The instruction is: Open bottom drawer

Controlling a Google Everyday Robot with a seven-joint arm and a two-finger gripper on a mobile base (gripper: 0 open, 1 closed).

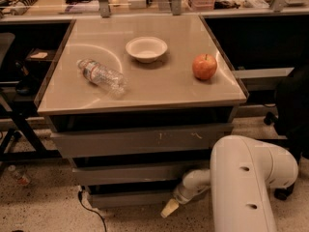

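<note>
So the bottom drawer is the lowest and narrowest of the three grey fronts, right down by the floor. It looks pushed in, or near enough, though it's pretty dark down there. The gripper sits at the drawer's right end, pale tip pointing down-left, just in front of its lower edge. Honestly can't tell if it's clamped on anything or loose. The white arm bulks up to the right of the drawer. A black cable trails off the drawer's left corner. Above it come the middle drawer, then the scratched top drawer. Way above on the tabletop: a bottle lying down, a bowl, an apple.
</note>
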